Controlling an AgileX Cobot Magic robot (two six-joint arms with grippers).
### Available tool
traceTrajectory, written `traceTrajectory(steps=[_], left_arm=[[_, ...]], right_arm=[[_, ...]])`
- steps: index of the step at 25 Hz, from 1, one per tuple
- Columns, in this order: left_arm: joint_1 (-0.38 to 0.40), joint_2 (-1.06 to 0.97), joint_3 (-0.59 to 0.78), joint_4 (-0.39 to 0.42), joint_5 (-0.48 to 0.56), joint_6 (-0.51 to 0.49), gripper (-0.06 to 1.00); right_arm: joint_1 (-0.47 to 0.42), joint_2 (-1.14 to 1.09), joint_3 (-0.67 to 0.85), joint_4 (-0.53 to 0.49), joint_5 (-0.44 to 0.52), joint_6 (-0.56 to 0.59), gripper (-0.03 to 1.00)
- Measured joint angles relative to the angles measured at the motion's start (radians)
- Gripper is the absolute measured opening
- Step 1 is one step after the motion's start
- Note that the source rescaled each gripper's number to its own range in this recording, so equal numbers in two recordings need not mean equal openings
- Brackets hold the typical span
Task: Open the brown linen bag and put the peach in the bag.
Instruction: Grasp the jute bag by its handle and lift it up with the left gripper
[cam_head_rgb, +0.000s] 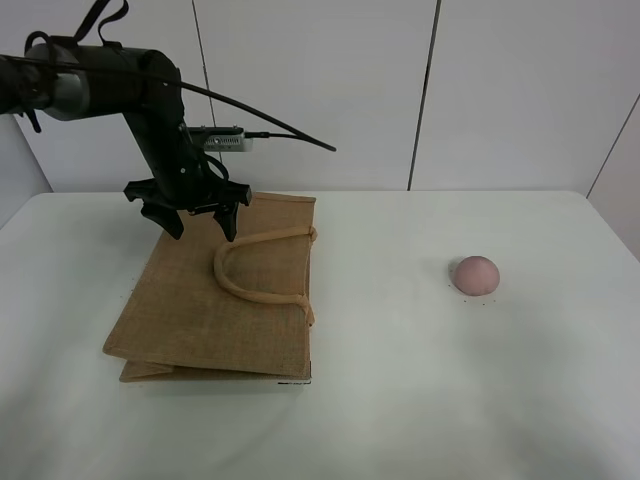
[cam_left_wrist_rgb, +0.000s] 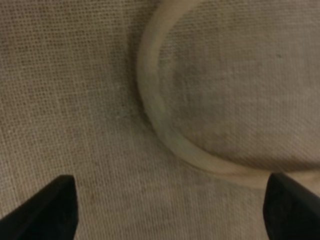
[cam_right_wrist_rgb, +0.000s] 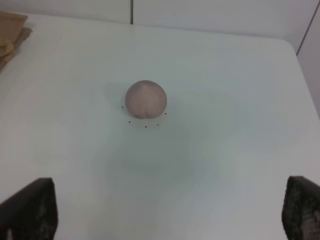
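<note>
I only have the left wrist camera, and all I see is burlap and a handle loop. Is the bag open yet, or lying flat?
Observer: The brown linen bag lies flat on the table, folded shut, with one handle resting on top of it.
Operator: Where's the peach, then?
Observer: The peach sits alone on the table to the right of the bag, well apart from it.
Operator: And the other arm?
Observer: The high view does not show it. In its wrist view, the right gripper is open and empty, with the peach ahead of it.
</note>
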Motion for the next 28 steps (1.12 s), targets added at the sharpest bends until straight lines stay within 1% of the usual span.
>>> traceTrajectory(steps=[6, 16, 21, 23, 25, 27, 28], left_arm=[[0.000, 0.057, -0.002, 0.005, -0.051, -0.032, 1.00], [0.000, 0.195, -0.002, 0.005, -0.154, -0.034, 1.00], [0.000, 0.256, -0.007, 0.005, -0.183, -0.035, 1.00], [0.000, 0.265, -0.010, 0.005, -0.184, -0.035, 0.98], [0.000, 0.273, -0.014, 0.004, -0.184, -0.035, 0.90], [0.000, 0.275, -0.018, 0.002, -0.181, -0.035, 0.74], [0.000, 0.275, -0.018, 0.000, -0.181, -0.035, 0.62]], right_arm=[[0.000, 0.000, 0.000, 0.000, 0.000, 0.000, 1.00], [0.000, 0.000, 0.000, 0.000, 0.000, 0.000, 1.00], [0.000, 0.000, 0.000, 0.000, 0.000, 0.000, 1.00], [0.000, 0.000, 0.000, 0.000, 0.000, 0.000, 1.00], [0.000, 0.000, 0.000, 0.000, 0.000, 0.000, 1.00], [0.000, 0.000, 0.000, 0.000, 0.000, 0.000, 1.00], [0.000, 0.000, 0.000, 0.000, 0.000, 0.000, 1.00]])
